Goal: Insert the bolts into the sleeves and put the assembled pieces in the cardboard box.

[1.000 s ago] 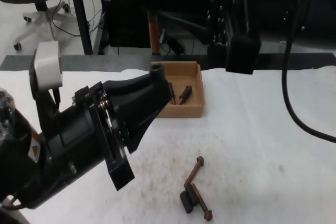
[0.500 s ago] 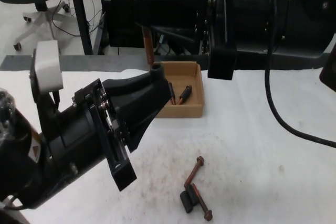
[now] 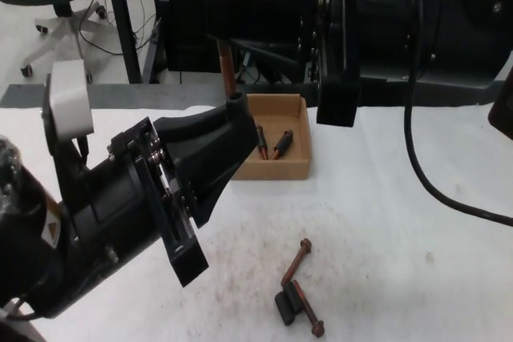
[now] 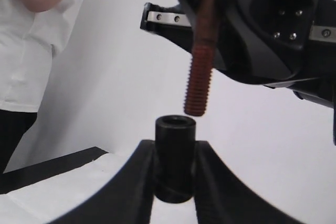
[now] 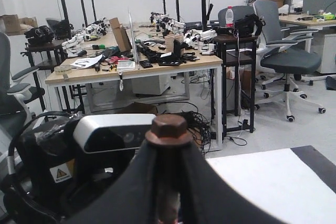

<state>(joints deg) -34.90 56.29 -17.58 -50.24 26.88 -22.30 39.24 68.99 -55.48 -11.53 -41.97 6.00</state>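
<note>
- Left wrist view: black sleeve [image 4: 175, 163] clamped upright in left gripper [image 4: 175, 153], bore facing up to offer an open mouth to whatever comes from above.
- Just over that mouth, threaded tip of rusty bolt [image 4: 199, 72], hanging vertical, apart from the rim by a small gap and seemingly a little to one side of centre; not yet entered.
- Bolt pinched by right gripper [image 5: 167, 150] just beneath the hex head, head up and thread down, fingers closed on the shank so the thread stays free for insertion.
- High view: both held parts raised above the white cloth [image 3: 385, 214], near a back corner of the cardboard box [image 3: 280, 169]; probably so the finished piece has a short way to go.
- Inside the box: two assembled pieces [image 3: 271, 143] lying side by side.
- On the cloth nearer the camera: two loose bolts [image 3: 296, 260] and two loose sleeves [image 3: 284, 307], touching in a small heap, not yet paired.
- Next move, by judgement: straight lowering with tip centred on bore; risk of catching the rim if misaligned.
</note>
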